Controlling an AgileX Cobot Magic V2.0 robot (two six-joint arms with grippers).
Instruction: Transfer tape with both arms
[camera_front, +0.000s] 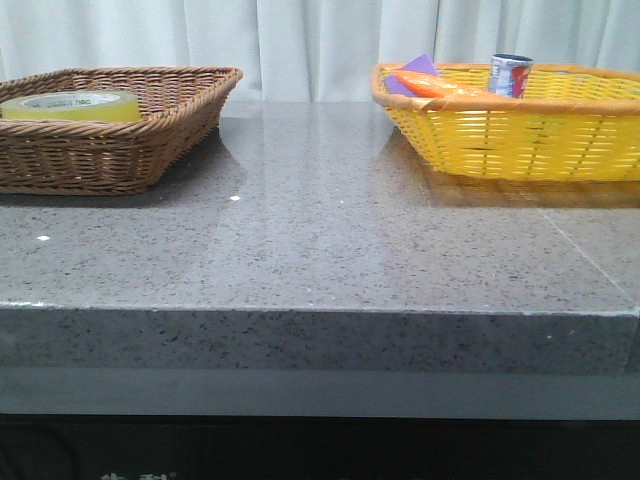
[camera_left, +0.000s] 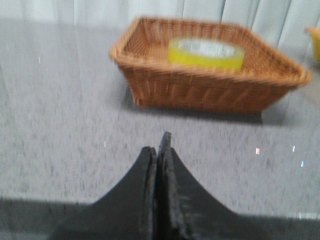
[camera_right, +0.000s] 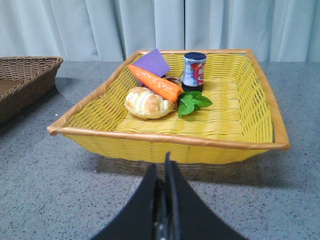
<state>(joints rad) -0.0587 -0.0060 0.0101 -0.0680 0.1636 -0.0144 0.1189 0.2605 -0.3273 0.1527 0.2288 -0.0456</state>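
The yellow tape roll (camera_front: 72, 105) lies flat in the brown wicker basket (camera_front: 150, 150) at the table's left. It also shows in the left wrist view (camera_left: 206, 53), inside the same basket (camera_left: 200, 90). My left gripper (camera_left: 159, 146) is shut and empty, low over the grey table, well short of the basket. My right gripper (camera_right: 161, 164) is shut and empty, just in front of the yellow basket (camera_right: 175, 145). Neither gripper shows in the front view.
The yellow basket (camera_front: 520, 140) at the right holds a carrot (camera_right: 156, 82), a bread roll (camera_right: 147, 103), green leaves (camera_right: 192, 103), a purple card (camera_right: 152, 63) and a small printed can (camera_right: 194, 71). A white curtain hangs behind the grey stone table (camera_front: 320, 240).
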